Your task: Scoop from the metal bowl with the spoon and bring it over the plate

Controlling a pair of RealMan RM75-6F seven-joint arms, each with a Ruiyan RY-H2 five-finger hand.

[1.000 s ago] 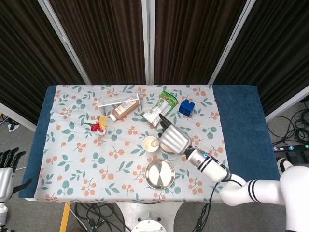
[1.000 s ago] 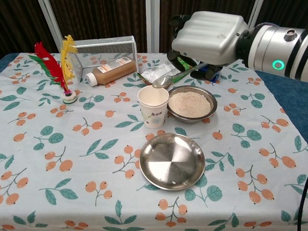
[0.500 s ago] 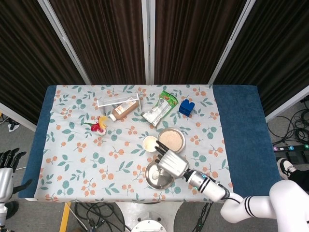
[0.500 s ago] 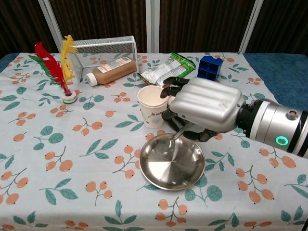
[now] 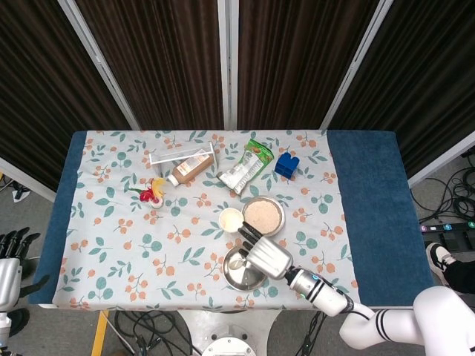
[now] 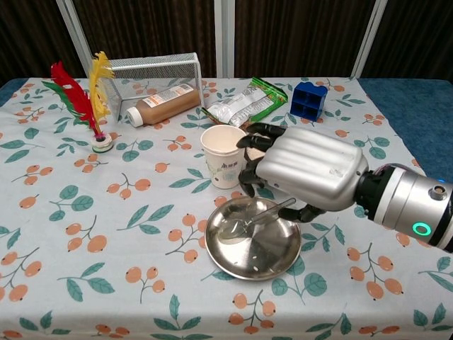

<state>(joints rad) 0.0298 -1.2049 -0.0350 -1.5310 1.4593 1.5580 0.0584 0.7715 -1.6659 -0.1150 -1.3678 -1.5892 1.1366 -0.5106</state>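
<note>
Silver-shelled right hand with black fingers; white forearm, black bands, green ring light

Right robot hand carried spoon over plate.

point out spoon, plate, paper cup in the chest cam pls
spoon [image 6: 237, 228], chest view: on its bowl, low over the plate.
plate [image 6: 244, 263], chest view: on the bare metal near its front rim.
paper cup [image 6: 222, 164], chest view: on its front wall, below the rim.
</note>
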